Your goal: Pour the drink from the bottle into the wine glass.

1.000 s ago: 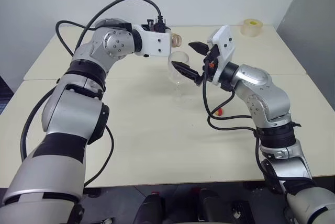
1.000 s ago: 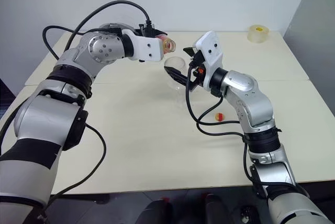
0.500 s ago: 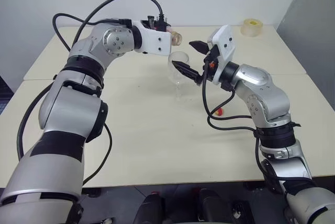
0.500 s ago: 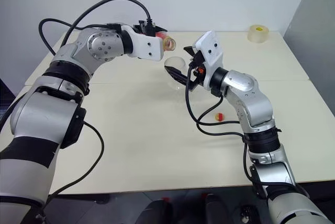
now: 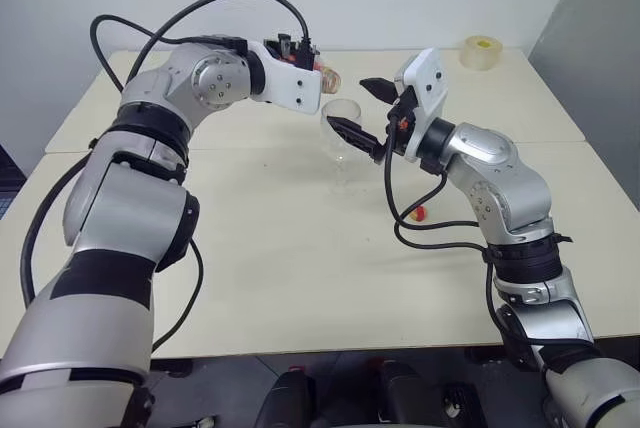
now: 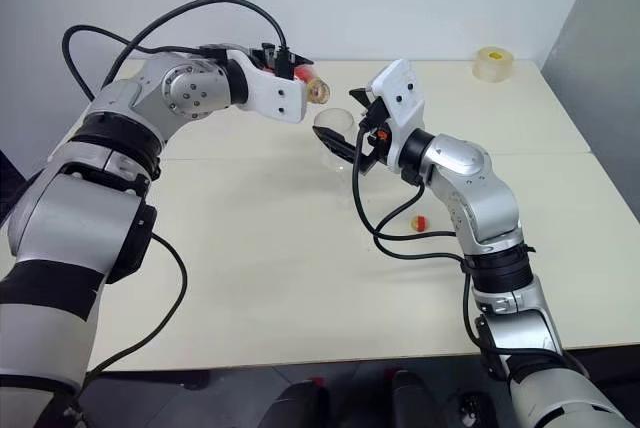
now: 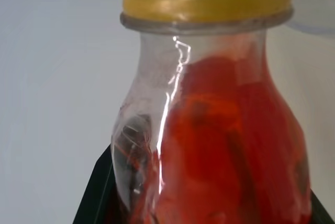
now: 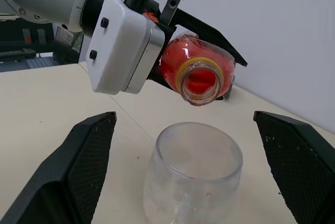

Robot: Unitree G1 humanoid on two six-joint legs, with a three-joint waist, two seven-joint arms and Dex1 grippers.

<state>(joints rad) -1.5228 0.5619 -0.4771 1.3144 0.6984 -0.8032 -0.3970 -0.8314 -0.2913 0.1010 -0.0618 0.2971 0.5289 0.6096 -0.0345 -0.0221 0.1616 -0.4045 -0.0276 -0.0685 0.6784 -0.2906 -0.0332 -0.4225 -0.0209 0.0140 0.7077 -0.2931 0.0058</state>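
No readable text, label, brand or number on any surface in view.

Cream table (image 5: 300,278), tape roll (image 5: 481,52) at far corner

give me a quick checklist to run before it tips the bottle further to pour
1. Cap off the bottle: ok, the mouth is open, and a small red-and-yellow thing that may be the cap lies on the table.
2. Left end effector gripping the bottle: ok, fingers clamp the body.
3. Mouth over the wine glass: ok, it hangs just above the rim on the far side.
4. Glass upright: ok.
5. Right end effector steadying the glass: not ok, its fingers stand wide on either side of the bowl, apart from it.
6. Drink reaching the mouth: cannot tell; no stream visible, and the glass looks empty.
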